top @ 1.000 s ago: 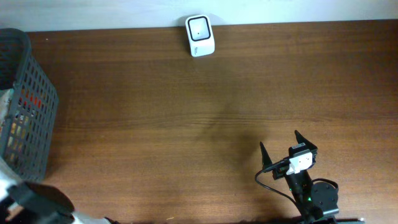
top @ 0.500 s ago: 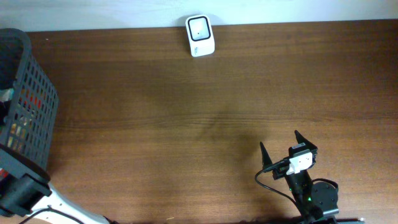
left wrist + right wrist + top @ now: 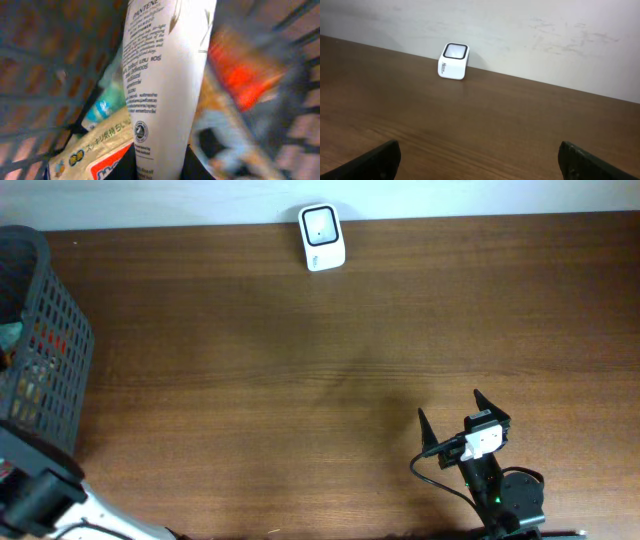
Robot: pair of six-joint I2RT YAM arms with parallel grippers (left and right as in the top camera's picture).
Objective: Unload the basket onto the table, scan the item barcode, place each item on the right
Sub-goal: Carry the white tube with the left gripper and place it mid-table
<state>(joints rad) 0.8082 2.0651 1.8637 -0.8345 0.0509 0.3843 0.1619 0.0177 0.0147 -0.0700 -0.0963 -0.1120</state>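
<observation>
Bottle (image 3: pixel 162 75), white, printed "PANTENE" above small text, is inside the basket (image 3: pixel 30 55) among packets, one (image 3: pixel 95 150) with Japanese writing. Left gripper (image 3: pixel 161 167) clamps its lower end. Right gripper (image 3: pixel 448 402) gapes wide, unmoved since a second ago; the left arm (image 3: pixel 40 500) has shifted.

Your overhead view looks straight down on the surface (image 3: pixel 300 360), sharing the scanner (image 3: pixel 321 237) with your right wrist view, low and facing the far wall (image 3: pixel 520 30), and the basket (image 3: pixel 50 350) with your left wrist view, close up on a bottle (image 3: pixel 160 75) inside.
</observation>
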